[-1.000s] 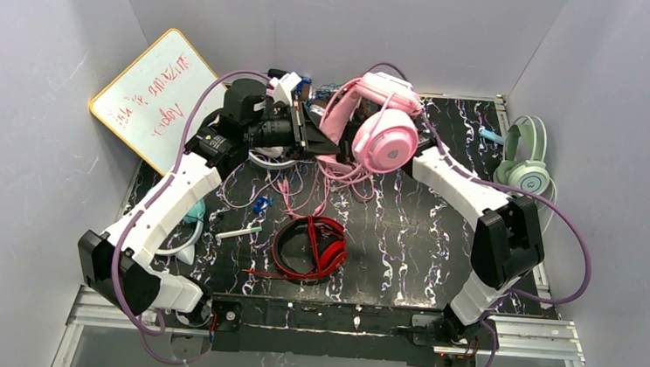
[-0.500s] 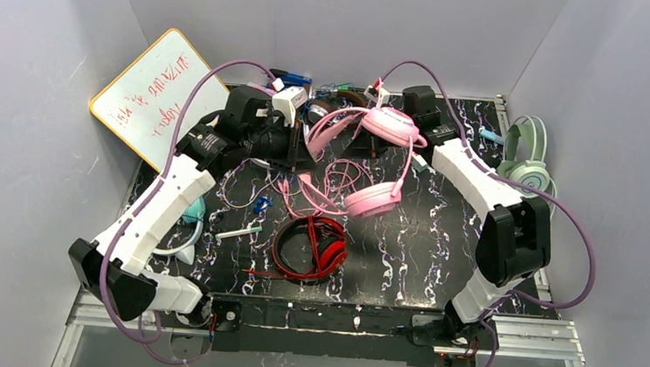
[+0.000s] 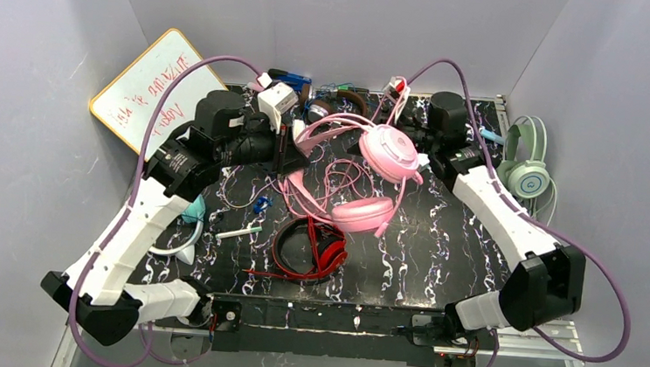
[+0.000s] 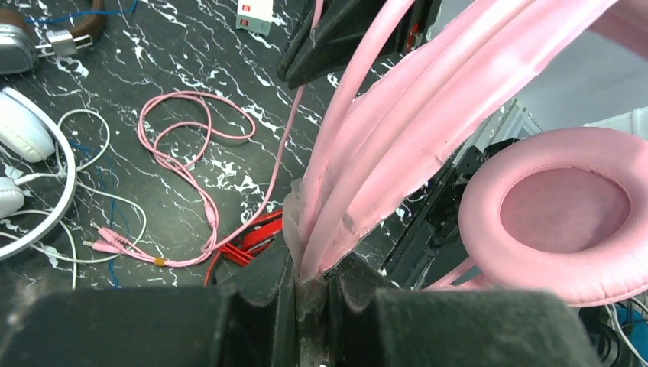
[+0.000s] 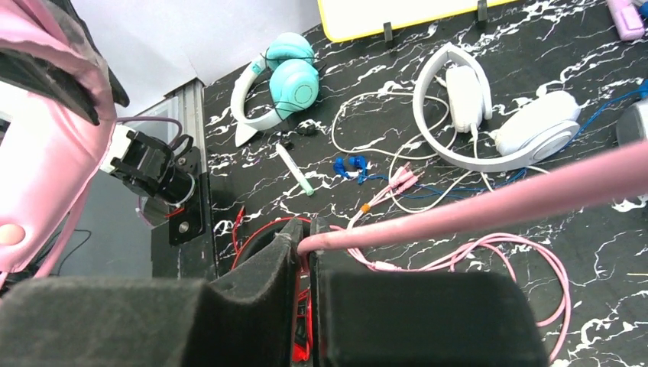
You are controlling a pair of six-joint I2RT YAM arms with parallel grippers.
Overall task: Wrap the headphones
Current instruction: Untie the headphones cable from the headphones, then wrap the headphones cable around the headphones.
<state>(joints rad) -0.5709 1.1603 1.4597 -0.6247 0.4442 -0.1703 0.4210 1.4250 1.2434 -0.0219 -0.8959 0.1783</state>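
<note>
The pink headphones (image 3: pixel 389 150) hang over the middle of the table, one cup up, the other cup (image 3: pixel 363 213) lower and nearer. My left gripper (image 3: pixel 292 150) (image 4: pixel 309 267) is shut on their pink headband (image 4: pixel 382 138), with a padded cup (image 4: pixel 565 222) to its right. My right gripper (image 3: pixel 416 147) (image 5: pixel 306 245) is shut on the pink cord (image 5: pixel 474 210), which runs off to the right. More pink cord lies looped on the table (image 4: pixel 195 130). Red headphones (image 3: pixel 312 248) lie near the front, mint green headphones (image 3: pixel 525 160) at the right wall.
Teal headphones (image 5: pixel 286 80) and white headphones (image 5: pixel 489 122) lie on the left side, brown ones (image 4: pixel 23 38) at the back. A whiteboard (image 3: pixel 157 96) leans at the back left. A white pen (image 5: pixel 294 170) and blue earbuds (image 3: pixel 260 205) lie among loose cables. A small white box (image 4: pixel 254 11) stands behind.
The pink headphones have turned, with one cup now nearer the front of the table. My right arm swung out to the right and my left arm drew back left.
</note>
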